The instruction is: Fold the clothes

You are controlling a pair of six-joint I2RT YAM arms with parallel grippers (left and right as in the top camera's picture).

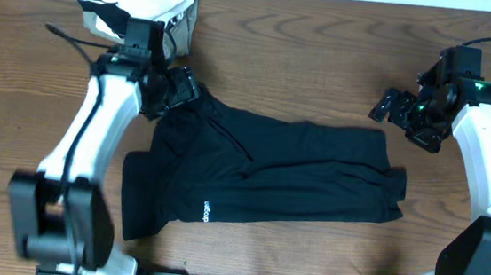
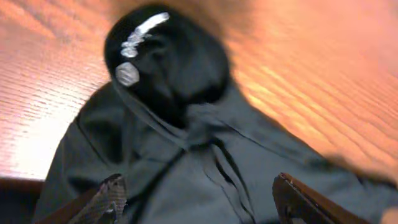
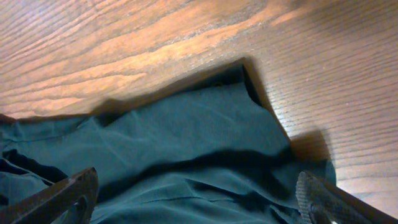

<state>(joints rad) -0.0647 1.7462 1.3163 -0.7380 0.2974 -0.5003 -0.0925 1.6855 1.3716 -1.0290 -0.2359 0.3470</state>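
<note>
black clothes [image 1: 278, 172] | left pincer [image 1: 184, 90] over its corner | right pincer [image 1: 389, 107] just beside

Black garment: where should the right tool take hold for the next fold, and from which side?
Probably its far right corner, coming from the right edge with the open right tool. That corner of the black garment lies flat on the table, nearest that tool, with bare wood beside it for a finger to slide under.

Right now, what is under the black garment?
Only the table shows around the garment. Anything beneath its folded layers is covered and cannot be seen.
</note>
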